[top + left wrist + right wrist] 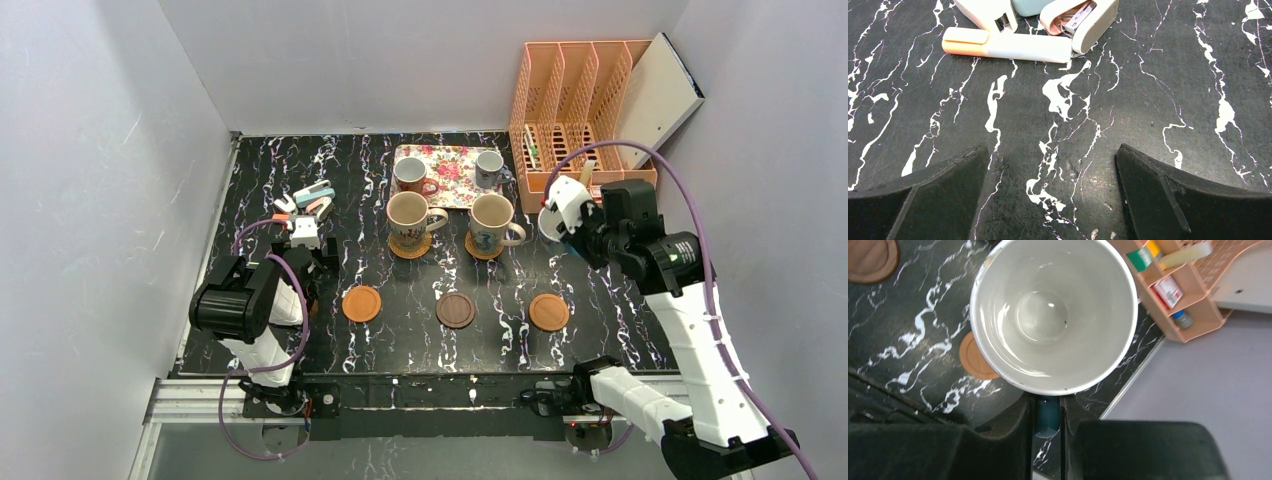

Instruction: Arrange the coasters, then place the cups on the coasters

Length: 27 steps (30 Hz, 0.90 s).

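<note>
Nearest the lens, right tool point(1048, 409) clamped narrow on handle of small white-lined teal cup point(1053, 315), held above bench point(913, 335). Bare orange-brown coaster point(975, 360) down-left of cup, toward near edge, on right arm's side. Left tool point(1053, 165) spread wide, empty.

Three coasters point(455, 310) before two cups point(408, 213)
</note>
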{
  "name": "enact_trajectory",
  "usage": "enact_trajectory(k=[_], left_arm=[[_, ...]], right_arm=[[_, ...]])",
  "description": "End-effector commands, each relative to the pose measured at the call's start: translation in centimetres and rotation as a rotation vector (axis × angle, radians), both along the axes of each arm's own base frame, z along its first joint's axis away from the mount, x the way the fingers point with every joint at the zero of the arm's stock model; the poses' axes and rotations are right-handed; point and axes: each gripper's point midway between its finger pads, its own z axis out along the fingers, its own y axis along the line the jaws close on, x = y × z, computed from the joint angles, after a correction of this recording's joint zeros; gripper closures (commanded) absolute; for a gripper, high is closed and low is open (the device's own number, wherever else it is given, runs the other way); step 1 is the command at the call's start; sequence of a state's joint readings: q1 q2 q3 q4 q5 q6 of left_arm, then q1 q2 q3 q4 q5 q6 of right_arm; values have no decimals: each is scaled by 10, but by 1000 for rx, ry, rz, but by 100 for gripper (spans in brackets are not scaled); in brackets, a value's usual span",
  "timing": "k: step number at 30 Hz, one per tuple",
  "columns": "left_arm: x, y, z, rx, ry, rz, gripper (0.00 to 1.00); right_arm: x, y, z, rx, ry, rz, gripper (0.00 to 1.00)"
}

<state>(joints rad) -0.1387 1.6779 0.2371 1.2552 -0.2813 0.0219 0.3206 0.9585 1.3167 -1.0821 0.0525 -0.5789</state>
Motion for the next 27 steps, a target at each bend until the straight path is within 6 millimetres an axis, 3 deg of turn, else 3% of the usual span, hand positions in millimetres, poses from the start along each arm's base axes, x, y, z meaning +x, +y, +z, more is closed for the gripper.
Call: enact_trajectory(k=[1,5,12,18,24,27], left_arm=[[6,6,9,-1,-33,34,2],[6,6,8,-2,-32,34,2],[6,6,8,-2,-32,34,2],[6,6,9,-2,-33,34,2],[6,6,8,-1,-32,34,2],[6,6,8,-2,-31,34,2]], right_arm=[[-17,-2,-20,6,41,7,99],[-35,4,-51,12,116,81,99],[-43,14,-99,10,229,174,99],[-33,24,-89,79,196,255,99],[-11,-11,-109,198,287,178,99],[-9,-34,-102,254,259,185,99]])
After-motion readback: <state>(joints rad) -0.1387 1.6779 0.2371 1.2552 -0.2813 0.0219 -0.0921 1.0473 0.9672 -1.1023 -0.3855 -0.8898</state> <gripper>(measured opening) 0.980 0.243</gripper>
